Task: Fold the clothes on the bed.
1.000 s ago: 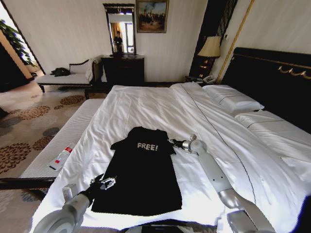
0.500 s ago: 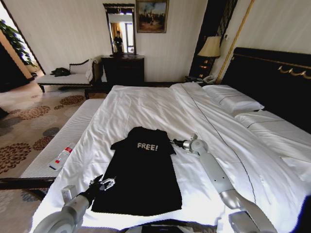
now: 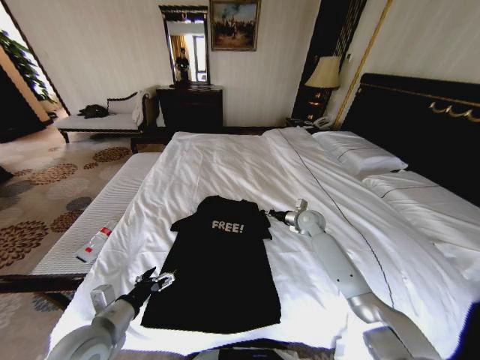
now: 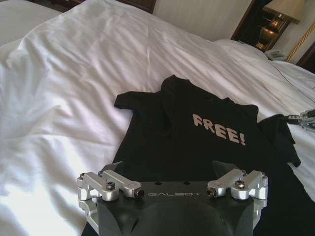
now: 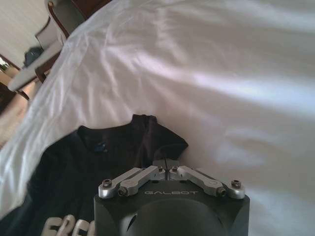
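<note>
One T-shirt (image 3: 217,262) near the bed's (image 3: 247,161) foot edge; two pillows (image 3: 358,154). My left claw (image 3: 155,283) open, right claw (image 3: 271,216) closed on its sleeve.

Hotel-style bedroom. Large bed (image 3: 247,161) with white linen, pillows (image 3: 360,154) against a tall dark headboard (image 3: 420,112) with gold trim. Bedside lamp (image 3: 324,73) beside a telephone (image 3: 323,121). Dark dresser (image 3: 190,107) under a framed mirror (image 3: 185,45), oil painting (image 3: 234,24), chaise (image 3: 105,116) by the wall, floral-patterned carpet (image 3: 45,195).
</note>
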### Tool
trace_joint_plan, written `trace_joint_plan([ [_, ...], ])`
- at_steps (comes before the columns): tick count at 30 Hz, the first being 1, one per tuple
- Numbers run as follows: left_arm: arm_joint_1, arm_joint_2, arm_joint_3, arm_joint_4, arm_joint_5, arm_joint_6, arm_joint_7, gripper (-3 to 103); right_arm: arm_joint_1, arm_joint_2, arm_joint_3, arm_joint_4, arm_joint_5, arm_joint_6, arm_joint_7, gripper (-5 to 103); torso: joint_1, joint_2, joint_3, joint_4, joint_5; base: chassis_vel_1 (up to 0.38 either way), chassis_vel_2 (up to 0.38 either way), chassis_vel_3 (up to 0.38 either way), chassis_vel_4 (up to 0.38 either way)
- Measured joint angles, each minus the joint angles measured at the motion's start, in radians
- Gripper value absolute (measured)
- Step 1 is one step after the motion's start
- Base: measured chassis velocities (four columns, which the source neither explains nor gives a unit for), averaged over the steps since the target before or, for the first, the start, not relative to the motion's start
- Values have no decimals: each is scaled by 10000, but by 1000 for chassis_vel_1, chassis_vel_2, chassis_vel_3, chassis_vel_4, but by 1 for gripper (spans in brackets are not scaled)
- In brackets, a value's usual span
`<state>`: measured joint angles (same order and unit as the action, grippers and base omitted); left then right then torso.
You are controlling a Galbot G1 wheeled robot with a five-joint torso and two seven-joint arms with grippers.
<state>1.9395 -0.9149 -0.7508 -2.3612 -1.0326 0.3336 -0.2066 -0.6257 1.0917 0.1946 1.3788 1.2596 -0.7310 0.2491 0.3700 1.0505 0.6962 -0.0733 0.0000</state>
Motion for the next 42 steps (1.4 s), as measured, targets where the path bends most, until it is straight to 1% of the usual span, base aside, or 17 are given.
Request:
trace_joint_plan([
  [5,62,-34,-121,-22,-33,-5,21,100,-27,-106,-60,43,-395,-26,229,0,0,0,0,3,1,0,0,0,0],
  [6,84,-41,-161,-23,-43,-7,34,100,-72,-190,-55,42,-630,-31,290,0,0,0,0,1,0,0,0,0,0],
  [13,4,-31,-88,-22,-64,-10,26,100,-122,-471,94,-105,-1083,-37,299,0,0,0,0,-1,1,0,0,0,0],
  [42,-121,-12,-35,147,-133,6,-27,100,-152,-440,120,-401,-2219,-47,304,0,0,-1,0,3,1,0,0,0,0],
])
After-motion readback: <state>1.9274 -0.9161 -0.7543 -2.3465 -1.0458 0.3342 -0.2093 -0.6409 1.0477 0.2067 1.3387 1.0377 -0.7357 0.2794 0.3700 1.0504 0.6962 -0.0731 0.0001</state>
